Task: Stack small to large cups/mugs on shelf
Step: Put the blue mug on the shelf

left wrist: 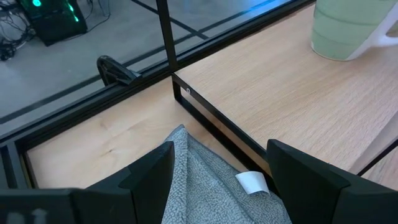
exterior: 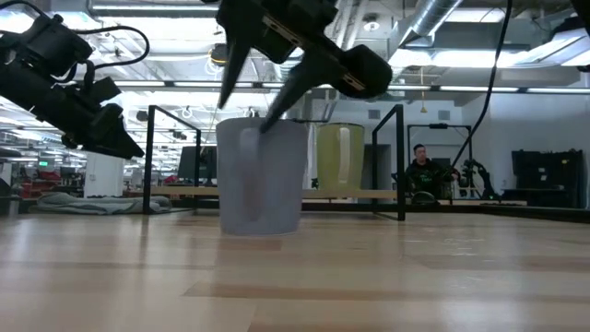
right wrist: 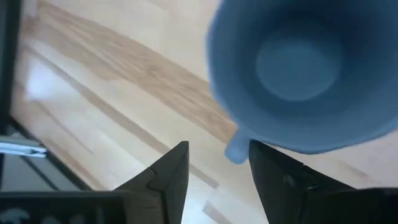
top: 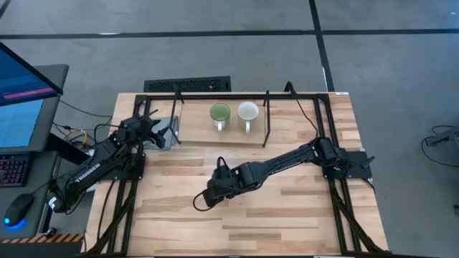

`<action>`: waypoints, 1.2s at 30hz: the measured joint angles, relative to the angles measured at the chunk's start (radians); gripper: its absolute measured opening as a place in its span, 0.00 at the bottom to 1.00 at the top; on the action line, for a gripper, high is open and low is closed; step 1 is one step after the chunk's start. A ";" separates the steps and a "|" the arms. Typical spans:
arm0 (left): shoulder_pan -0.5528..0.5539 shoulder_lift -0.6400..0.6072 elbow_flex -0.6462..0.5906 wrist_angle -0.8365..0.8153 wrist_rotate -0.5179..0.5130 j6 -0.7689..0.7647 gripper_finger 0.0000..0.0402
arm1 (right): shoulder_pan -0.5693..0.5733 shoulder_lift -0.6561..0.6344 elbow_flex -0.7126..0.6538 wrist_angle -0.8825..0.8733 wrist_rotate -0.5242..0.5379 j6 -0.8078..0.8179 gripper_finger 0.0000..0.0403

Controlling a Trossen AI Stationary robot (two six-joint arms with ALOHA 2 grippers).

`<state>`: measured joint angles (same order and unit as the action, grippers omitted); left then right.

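A blue-grey mug (exterior: 261, 175) stands upright on the wooden tabletop near its middle. In the high view my right arm hides it. My right gripper (right wrist: 214, 155) hangs above the mug, slanting down, open, with a finger on either side of the top of the mug's handle (right wrist: 236, 150). A green mug (top: 220, 115) and a white mug (top: 247, 112) stand side by side on the shelf (top: 201, 132) at the far middle. My left gripper (top: 159, 129) waits open at the shelf's left end. My right gripper is open around the top of the blue-grey mug's handle (right wrist: 236, 150), coming from above at a slant. In the low view one fingertip (exterior: 268, 124) shows against the mug's rim. Whether a finger touches the mug I cannot tell. The mug stands on the table.
A grey cloth (left wrist: 199, 180) with a white tag lies under my left gripper beside the shelf's black frame (left wrist: 205, 115). Upright black rods (top: 266, 118) rise from the shelf on both sides of the two mugs. A person sits in the room beyond (exterior: 426, 171).
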<state>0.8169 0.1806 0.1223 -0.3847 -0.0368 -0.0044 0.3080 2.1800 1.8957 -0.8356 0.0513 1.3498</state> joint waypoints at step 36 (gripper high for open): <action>0.000 0.000 -0.001 0.028 0.034 -0.044 0.62 | -0.068 -0.064 0.341 -0.246 0.354 -1.062 0.46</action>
<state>0.8169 0.1802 0.1215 -0.3565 -0.0024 -0.0481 0.2398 2.1157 2.2372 -1.0818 0.4053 0.2882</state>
